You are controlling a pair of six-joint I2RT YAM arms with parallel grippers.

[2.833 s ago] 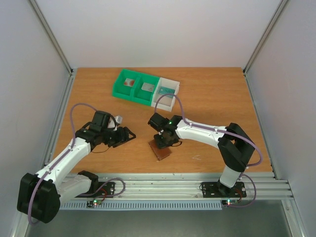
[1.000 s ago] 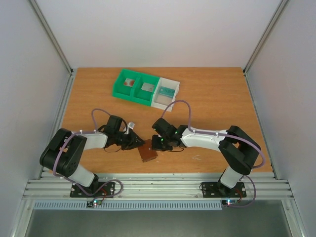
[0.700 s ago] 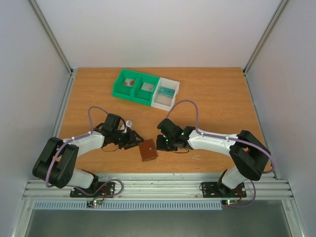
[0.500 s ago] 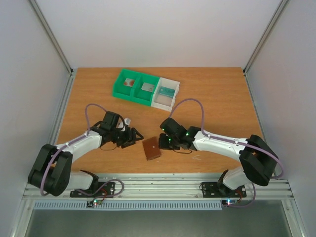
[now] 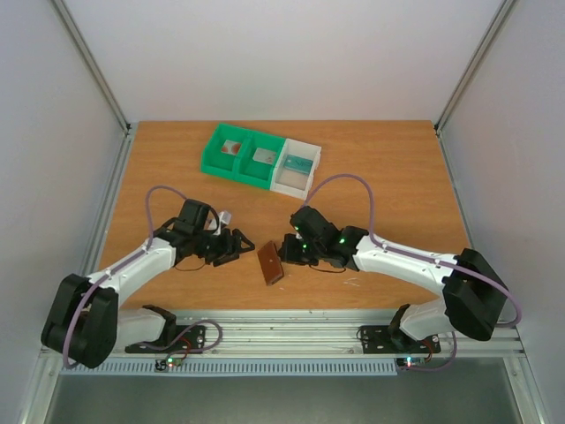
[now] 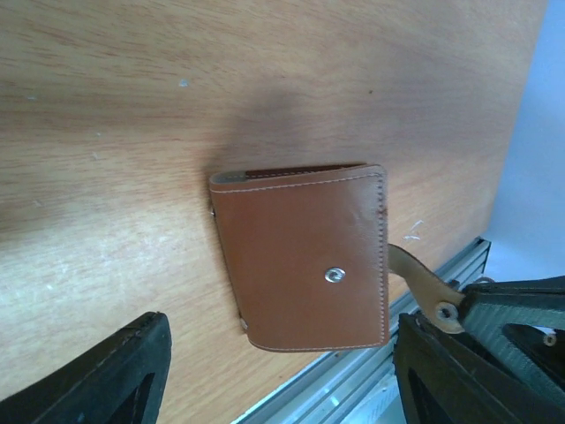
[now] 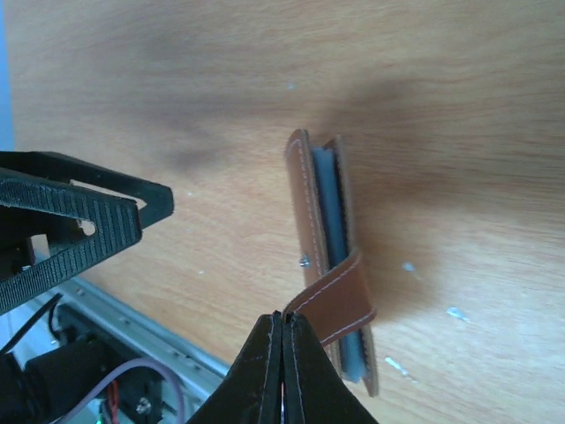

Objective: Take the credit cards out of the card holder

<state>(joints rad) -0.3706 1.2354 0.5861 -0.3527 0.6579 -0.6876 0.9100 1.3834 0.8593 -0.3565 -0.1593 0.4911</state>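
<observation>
Bearing card holder (image 5: 270, 262): right gripper. Wooden table (image 5: 388, 168), white walls (image 5: 282, 53).

Holder (image 7: 324, 212) tab prob. in end effector (image 7: 284, 320)

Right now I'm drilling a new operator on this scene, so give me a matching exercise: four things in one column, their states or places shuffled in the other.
Things:
1. left claw
2. right claw
3. wallet
4. green bin

States or places:
A. shut on the tab
B. beside the white bin
C. open, holding nothing
D. folded, between the two claws

Pairs: 1-C, 2-A, 3-D, 4-B
</observation>
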